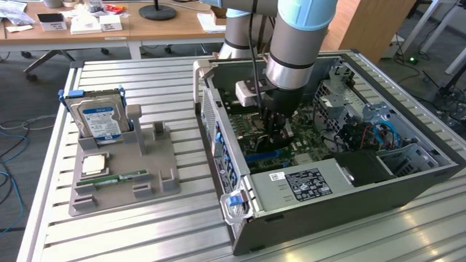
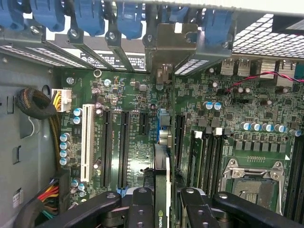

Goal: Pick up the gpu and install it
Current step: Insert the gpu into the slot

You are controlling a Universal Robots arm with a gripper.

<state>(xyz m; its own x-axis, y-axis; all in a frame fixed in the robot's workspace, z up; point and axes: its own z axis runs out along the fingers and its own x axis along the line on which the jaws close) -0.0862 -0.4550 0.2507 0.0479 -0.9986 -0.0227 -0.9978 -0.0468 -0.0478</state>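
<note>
Now the gripper (image 1: 275,134) is down inside the open computer case (image 1: 350,196). Its fingers (image 2: 142,209) are close together and pinch the gpu (image 2: 161,166), which stands on its thin edge right between them. Just under the gripper is the green board (image 2: 128,95) with long black slots (image 2: 124,147). The hard drive (image 1: 100,121) sits well away from the gripper, on a gray tray (image 1: 124,155).
</note>
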